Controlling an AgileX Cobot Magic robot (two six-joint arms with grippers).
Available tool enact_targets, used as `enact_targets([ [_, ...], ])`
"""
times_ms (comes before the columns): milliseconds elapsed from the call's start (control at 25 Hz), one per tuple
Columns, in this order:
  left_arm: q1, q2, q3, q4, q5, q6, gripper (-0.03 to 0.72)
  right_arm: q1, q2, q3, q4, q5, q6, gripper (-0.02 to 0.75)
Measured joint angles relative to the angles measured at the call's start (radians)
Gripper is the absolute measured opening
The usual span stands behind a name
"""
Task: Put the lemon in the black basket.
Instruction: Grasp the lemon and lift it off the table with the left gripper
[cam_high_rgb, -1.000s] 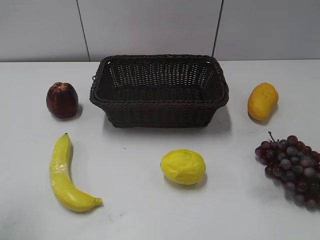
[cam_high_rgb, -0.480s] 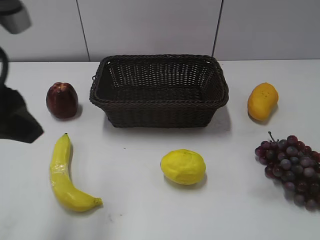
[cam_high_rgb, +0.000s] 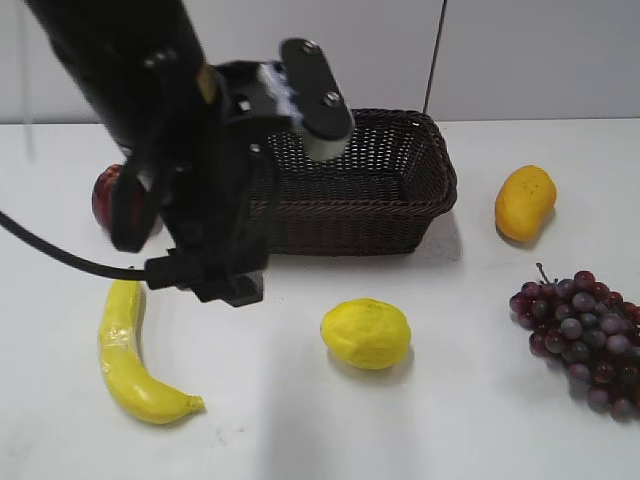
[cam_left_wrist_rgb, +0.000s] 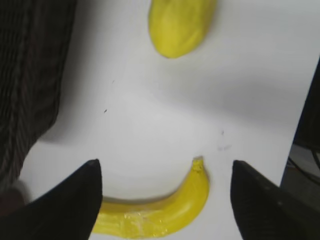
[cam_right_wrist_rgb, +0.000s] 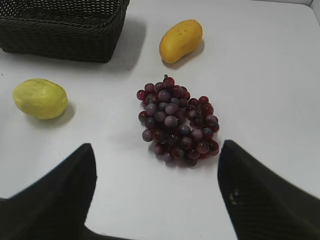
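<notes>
White desk (cam_high_rgb: 300, 430) — lemon (cam_high_rgb: 366, 333) at lower centre, black basket (cam_high_rgb: 400, 205) above; left pincer (cam_left_wrist_rgb: 165, 200) and right pincer (cam_right_wrist_rgb: 155, 200) both spread apart, empty.

A banana (cam_left_wrist_rgb: 165, 212) lay on the white table (cam_left_wrist_rgb: 150, 125) between the two dark fingers (cam_left_wrist_rgb: 70, 205) of the left wrist view, its stem tip nearer the right one. A bunch of dark red grapes (cam_right_wrist_rgb: 177, 120) sat just ahead of the gap between the fingers (cam_right_wrist_rgb: 265, 195) in the right wrist view, with a mango (cam_right_wrist_rgb: 181, 40) farther beyond it. A dark red apple (cam_high_rgb: 108, 195) showed partly at the left in the exterior view.
</notes>
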Motion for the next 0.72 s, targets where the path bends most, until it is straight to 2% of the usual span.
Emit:
enact_targets([
  [280,-0.029,0.156,-0.096,-0.024,-0.018,0.185,0.593,0.000,0.000,0.000,0.000,0.000,0.000,0.572],
  [440,-0.037,0.207,-0.126,-0.086,-0.045,0.282,0.593,0.000,0.000,0.000,0.000,0.000,0.000,0.572],
  [720,-0.040,0.298,-0.165,-0.148,-0.117,0.341,0.593,0.000,0.000,0.000,0.000,0.000,0.000,0.571],
])
